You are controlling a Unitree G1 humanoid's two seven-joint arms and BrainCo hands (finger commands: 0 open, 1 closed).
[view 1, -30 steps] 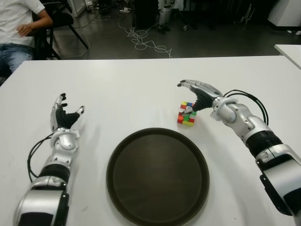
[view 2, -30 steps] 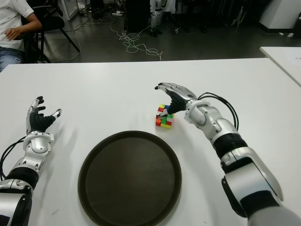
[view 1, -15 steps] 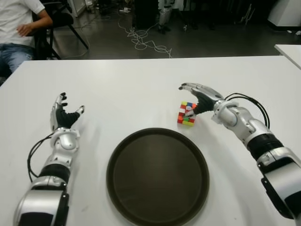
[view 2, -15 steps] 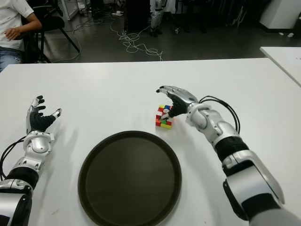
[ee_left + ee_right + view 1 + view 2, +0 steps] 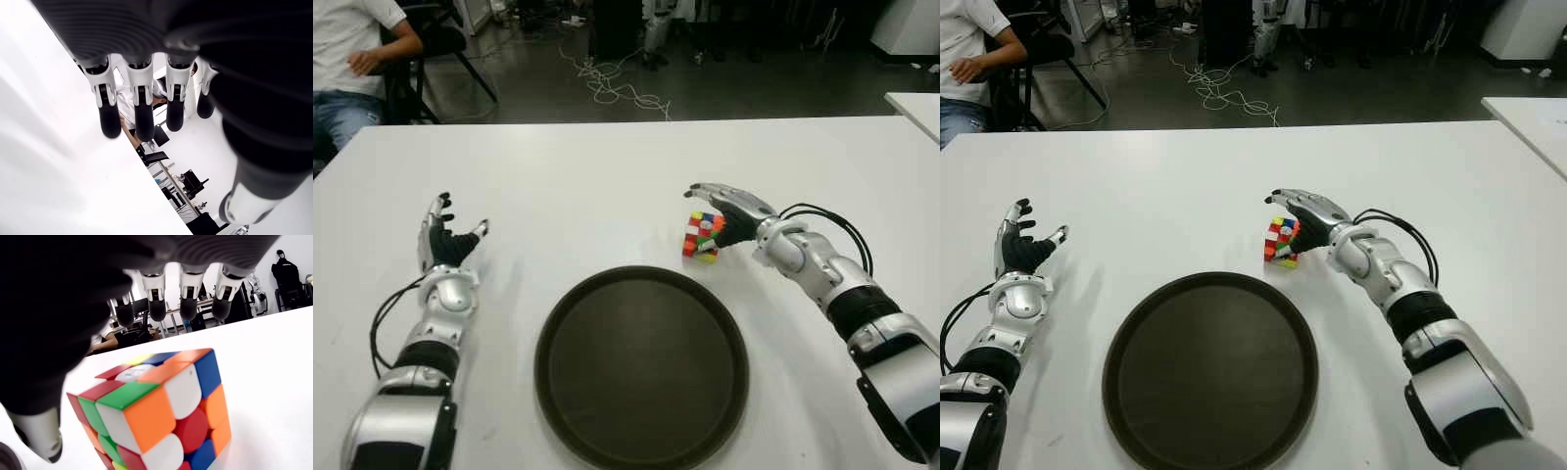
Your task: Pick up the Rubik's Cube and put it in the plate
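My right hand (image 5: 722,217) has dropped closer over the multicoloured Rubik's Cube (image 5: 703,236) — fingers spread, nothing gripped yet. The cube still sits flat on the white table (image 5: 607,176), just beyond the round dark plate (image 5: 641,362). Closing comes next. My left hand (image 5: 445,245) hovers wide open, well left.

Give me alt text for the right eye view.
The robot's right hand reaches over a Rubik's Cube on a white table, fingers spread, not yet grasping. A dark round plate lies nearer the robot; the left hand is open at far left.
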